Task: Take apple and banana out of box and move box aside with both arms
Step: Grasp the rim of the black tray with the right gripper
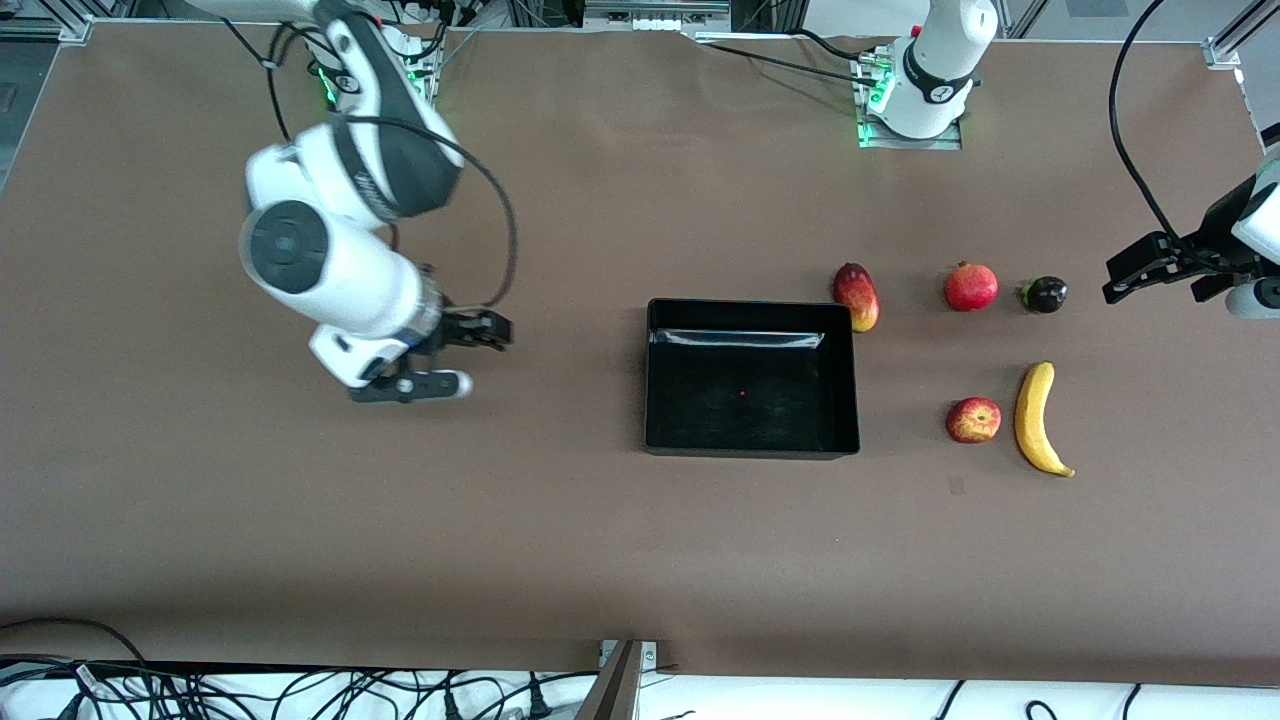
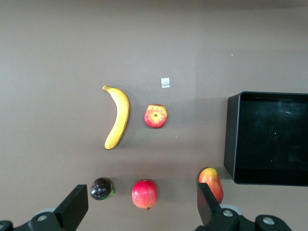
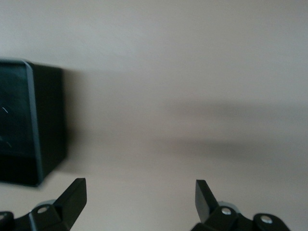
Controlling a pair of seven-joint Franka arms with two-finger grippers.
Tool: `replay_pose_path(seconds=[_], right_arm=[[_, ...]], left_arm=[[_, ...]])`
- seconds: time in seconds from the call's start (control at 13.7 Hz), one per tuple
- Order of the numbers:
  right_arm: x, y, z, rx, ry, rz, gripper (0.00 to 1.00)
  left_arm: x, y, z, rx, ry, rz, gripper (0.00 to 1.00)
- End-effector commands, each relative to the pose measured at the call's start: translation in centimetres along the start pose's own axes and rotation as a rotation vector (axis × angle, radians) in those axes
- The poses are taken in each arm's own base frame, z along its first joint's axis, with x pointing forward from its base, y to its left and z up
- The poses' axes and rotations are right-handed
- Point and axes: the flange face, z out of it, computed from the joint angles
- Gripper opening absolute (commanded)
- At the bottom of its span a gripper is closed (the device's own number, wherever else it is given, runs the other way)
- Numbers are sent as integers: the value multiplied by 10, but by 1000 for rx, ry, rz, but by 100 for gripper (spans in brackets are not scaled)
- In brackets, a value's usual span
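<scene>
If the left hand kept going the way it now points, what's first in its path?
Probably the red pomegranate, the first thing along the line of the open left hand; since the hand points straight down, it would come down on it.

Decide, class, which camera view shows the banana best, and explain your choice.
The left wrist view: the banana lies whole and large, its curve and dark tips plain, beside the apple. The front view also shows it whole, only smaller. The right wrist view shows none of it.
</scene>
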Motion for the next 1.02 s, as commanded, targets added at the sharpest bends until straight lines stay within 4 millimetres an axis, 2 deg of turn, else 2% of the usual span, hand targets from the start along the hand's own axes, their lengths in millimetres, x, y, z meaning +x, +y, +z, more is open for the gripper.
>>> replay_pose_path(seconds=[0.0, 0.22, 0.29, 0.36, 0.44, 0.58, 0.66, 0.73, 0.8, 0.87, 0.95], right_arm=[[-7, -72, 44, 50, 87, 95, 100], [-28, -120, 87, 71, 118, 51, 100], [-34, -131, 104, 78, 123, 53, 100], [-46, -152, 124, 92, 145, 39, 100], [-52, -162, 141, 98, 165, 29, 94], [-59, -167, 178, 60, 175, -12, 85], [-60, -167, 193, 53, 186, -26, 78], [-68, -174, 211, 50, 188, -46, 65], [-71, -175, 224, 45, 185, -53, 40], [-71, -174, 228, 42, 182, -65, 6], [-71, -174, 227, 42, 181, -65, 0]], left_arm=[[2, -5, 3, 9, 11, 16, 100], [2, -5, 3, 6, 14, 15, 100], [3, -3, 3, 6, 14, 18, 100], [3, -3, 3, 6, 14, 15, 100], [3, -3, 2, 1, 15, 8, 100], [3, -1, 0, -7, 20, 6, 100], [3, -2, -1, -10, 22, 2, 100], [3, -2, -2, -11, 25, 2, 100], [4, -2, -5, -13, 31, 0, 100], [4, -2, -8, -13, 35, -3, 100], [4, -1, -11, -16, 41, -10, 100]])
